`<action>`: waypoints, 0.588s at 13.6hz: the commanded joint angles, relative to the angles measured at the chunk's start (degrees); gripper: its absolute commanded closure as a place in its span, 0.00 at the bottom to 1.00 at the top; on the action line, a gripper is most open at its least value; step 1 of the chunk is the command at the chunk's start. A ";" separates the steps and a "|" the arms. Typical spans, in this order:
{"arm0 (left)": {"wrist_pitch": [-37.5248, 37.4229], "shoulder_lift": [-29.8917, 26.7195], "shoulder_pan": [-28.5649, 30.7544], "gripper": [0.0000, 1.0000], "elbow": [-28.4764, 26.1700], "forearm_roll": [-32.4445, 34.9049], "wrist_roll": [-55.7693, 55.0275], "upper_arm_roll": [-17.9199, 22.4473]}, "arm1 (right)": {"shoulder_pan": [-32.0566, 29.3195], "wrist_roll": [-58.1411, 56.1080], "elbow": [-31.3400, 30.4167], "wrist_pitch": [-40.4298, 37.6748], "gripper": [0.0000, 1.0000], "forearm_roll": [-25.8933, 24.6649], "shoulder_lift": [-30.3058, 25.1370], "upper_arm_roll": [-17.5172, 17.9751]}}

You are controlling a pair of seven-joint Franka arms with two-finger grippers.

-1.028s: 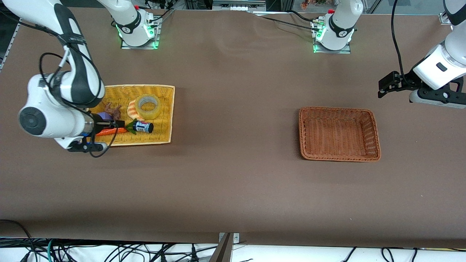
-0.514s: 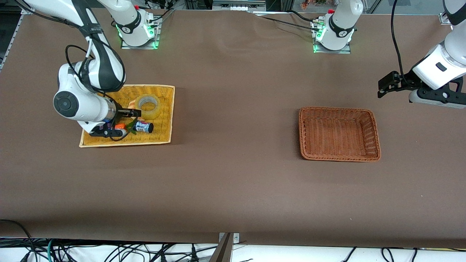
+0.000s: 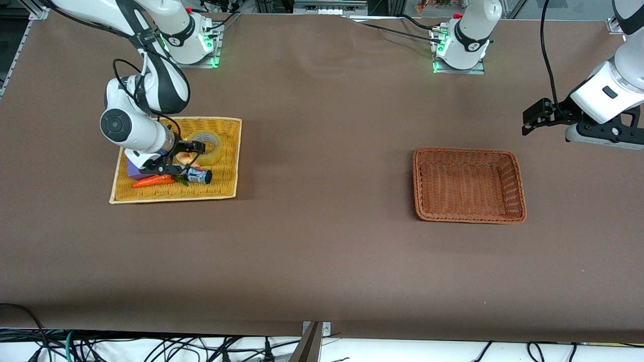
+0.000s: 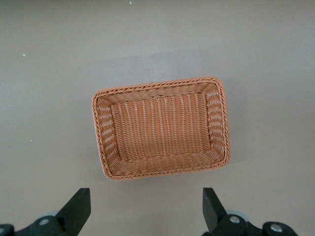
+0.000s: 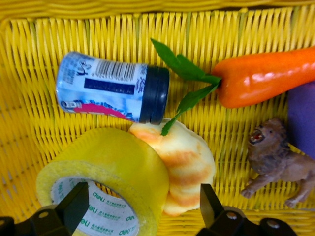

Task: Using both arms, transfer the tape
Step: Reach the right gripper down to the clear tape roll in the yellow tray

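The tape point(image 3: 209, 147), a pale yellow ring, lies in the yellow basket point(image 3: 226, 181) and leans on the orange-striped croissant toy point(image 3: 183, 158). It fills the lower left of the right wrist view point(image 5: 113, 167) beside the croissant point(image 5: 184, 167). My right gripper point(image 3: 193, 148) is open and low over the tape's edge and the croissant; one finger point(image 5: 74, 206) stands over the tape's hole. My left gripper point(image 3: 533, 116) is open and empty in the air at the left arm's end of the table, and it waits. Its wrist view shows the brown basket point(image 4: 221, 123), empty.
In the yellow basket lie a small bottle point(image 3: 198, 175), a toy carrot point(image 3: 153, 181), a purple block point(image 3: 133, 170) and a toy lion point(image 5: 275, 157). The empty brown basket point(image 3: 518, 191) stands toward the left arm's end of the table.
My right arm has swung in over the yellow basket and brought its open gripper from the carrot to the tape and croissant. The left arm has not moved.
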 commanded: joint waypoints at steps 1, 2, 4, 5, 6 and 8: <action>-1.57 1.05 -0.19 0.00 2.45 0.92 0.03 -0.03 | -0.24 0.75 -3.00 3.00 0.00 -0.10 -1.89 0.60; -1.57 1.22 -0.19 0.00 2.45 0.92 0.03 -0.03 | -0.24 0.75 -4.14 5.01 0.00 -0.10 -1.71 0.60; -1.57 1.22 -0.19 0.00 2.45 0.92 0.03 -0.03 | -0.24 0.49 -5.29 7.14 0.21 -0.10 -1.45 0.52; -1.57 1.22 -0.19 0.00 2.45 0.92 0.03 -0.03 | -0.24 0.23 -5.03 6.88 0.80 -0.10 -1.54 0.60; -1.57 1.22 -0.19 0.00 2.45 0.92 0.03 0.06 | -0.24 -0.21 -4.59 6.70 1.00 -0.18 -1.71 0.60; -1.57 1.22 -0.19 0.00 2.45 0.92 0.03 -0.03 | -0.24 -0.39 -2.93 4.61 1.00 -0.18 -2.32 0.69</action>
